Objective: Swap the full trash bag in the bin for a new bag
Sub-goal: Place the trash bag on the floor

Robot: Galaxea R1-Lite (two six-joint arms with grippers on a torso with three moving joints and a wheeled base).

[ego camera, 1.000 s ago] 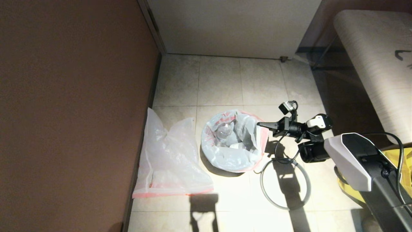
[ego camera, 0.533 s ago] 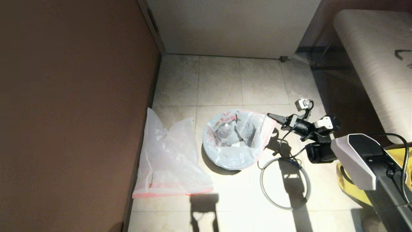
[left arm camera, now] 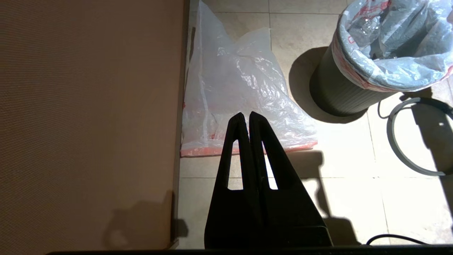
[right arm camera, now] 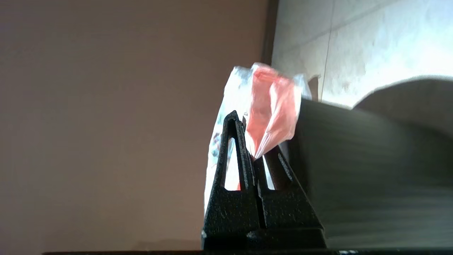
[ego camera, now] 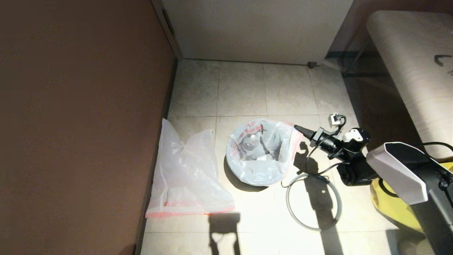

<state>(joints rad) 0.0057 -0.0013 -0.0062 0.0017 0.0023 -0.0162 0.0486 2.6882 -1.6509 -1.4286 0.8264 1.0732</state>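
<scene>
Right end effector sits at the right side of the bin, its jaws closed together on the red-pink edge band of the full trash bag; the right wrist view shows a fold of that pink film pinched between the fingertips against the dark bin wall. The bag remains seated in the bin, its mouth folded over the rim, with a clear bottle visible inside. The grey hoop lies flat on the floor beside the bin, off the rim. The new bag lies flat on the floor by the brown wall, to the left of the bin. Left end effector hangs clear above the new bag, jaws together and holding nothing.

Risks noted: the grip takes only a thin fold of film at one side. A lift from this single point may tear the band or let it slip out. The load could also tip the light bin, or drag it across the tiles, since nothing steadies it. A snag on the rim may spill the contents.
</scene>
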